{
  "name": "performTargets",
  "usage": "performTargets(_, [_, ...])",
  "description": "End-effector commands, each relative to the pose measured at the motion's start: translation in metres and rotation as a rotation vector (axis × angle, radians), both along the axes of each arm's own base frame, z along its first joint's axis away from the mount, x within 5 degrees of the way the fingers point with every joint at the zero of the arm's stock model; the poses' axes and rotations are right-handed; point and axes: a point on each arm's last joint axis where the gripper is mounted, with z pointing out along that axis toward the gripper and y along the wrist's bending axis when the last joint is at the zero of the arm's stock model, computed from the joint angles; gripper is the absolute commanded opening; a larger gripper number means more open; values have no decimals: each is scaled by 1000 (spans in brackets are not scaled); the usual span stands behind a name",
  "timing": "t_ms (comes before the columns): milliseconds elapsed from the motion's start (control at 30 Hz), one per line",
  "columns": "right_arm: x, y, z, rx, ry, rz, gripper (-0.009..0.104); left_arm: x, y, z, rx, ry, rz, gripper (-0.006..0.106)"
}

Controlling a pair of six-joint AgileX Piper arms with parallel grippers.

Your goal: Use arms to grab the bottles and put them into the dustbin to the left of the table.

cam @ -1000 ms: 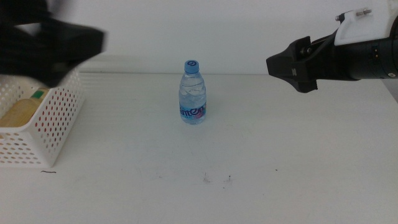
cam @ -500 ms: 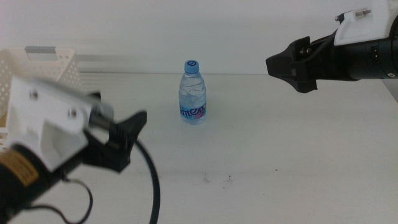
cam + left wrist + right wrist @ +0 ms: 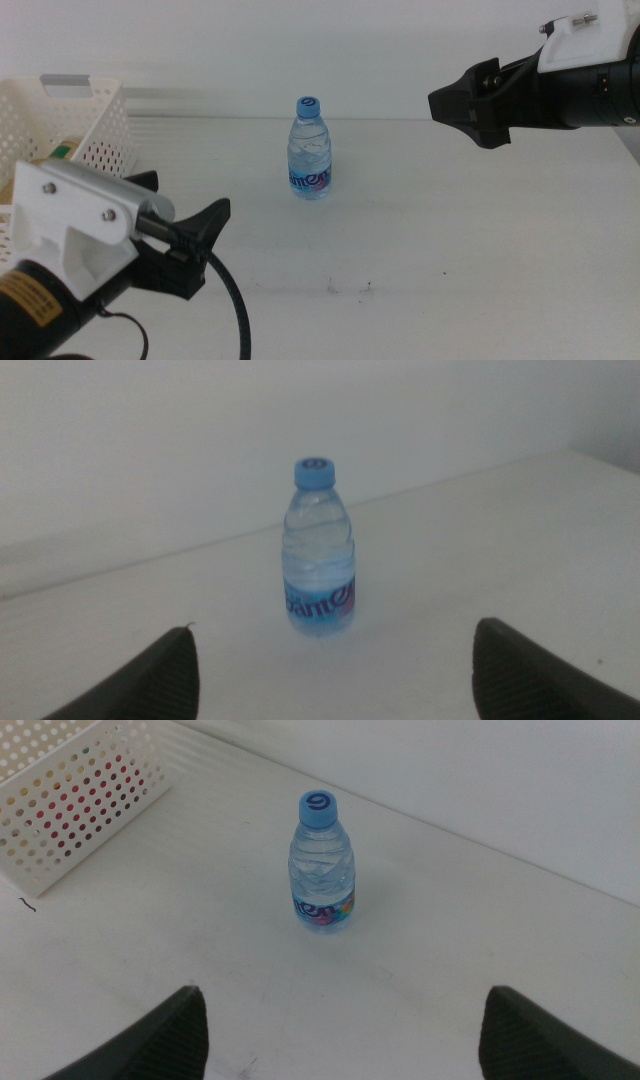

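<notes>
A small clear water bottle (image 3: pixel 311 150) with a blue cap stands upright mid-table, also in the left wrist view (image 3: pixel 318 550) and the right wrist view (image 3: pixel 322 870). My left gripper (image 3: pixel 190 192) is at the front left, pointing at the bottle from well short of it, open and holding nothing (image 3: pixel 335 628). The right gripper (image 3: pixel 455 100) hovers high at the back right, also open and holding nothing (image 3: pixel 343 990). The white perforated dustbin (image 3: pixel 95 125) stands at the table's left edge. A bit of yellow and green shows inside it, and red shows through its holes (image 3: pixel 70 800).
A few small dark specks (image 3: pixel 345 289) mark the white table (image 3: pixel 450 230) in front of the bottle. A pale wall runs behind the table's far edge. The left arm's black cable (image 3: pixel 235 300) loops down at the front left.
The left arm swung from over the dustbin down to the front left, then drew back slightly toward the near edge, uncovering more of the dustbin. The right arm and the bottle have not moved.
</notes>
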Motion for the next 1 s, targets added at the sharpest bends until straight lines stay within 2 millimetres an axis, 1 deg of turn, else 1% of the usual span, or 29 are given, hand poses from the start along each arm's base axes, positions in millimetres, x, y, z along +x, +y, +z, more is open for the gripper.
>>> performTargets(0, [1, -2, 4, -1, -22, -1, 93, -1, 0, -7, 8, 12, -4, 94])
performTargets(133, [1, -2, 4, -1, -22, -1, 93, -1, 1, -23, -34, -41, 12, 94])
performTargets(300, [1, -2, 4, -1, -22, -1, 93, 0, 1, -46, -31, -37, 19, 94])
performTargets(433, [1, -2, 4, -1, -22, -1, 93, 6, -2, -54, -1, -53, 15, 94])
performTargets(533, [1, -2, 4, -1, -22, -1, 93, 11, -4, -59, -7, -73, 18, 94])
performTargets(733, [1, -2, 4, -1, -22, -1, 93, 21, -9, -75, -22, -80, 26, 94])
performTargets(767, [1, -2, 4, -1, -22, -1, 93, 22, -10, -76, -32, -95, 27, 94])
performTargets(867, [1, -2, 4, -1, -22, -1, 93, 27, -12, -84, -51, -110, 31, 94])
performTargets(967, [1, -2, 4, -1, -22, -1, 93, 29, -14, -99, -18, -56, 27, 94])
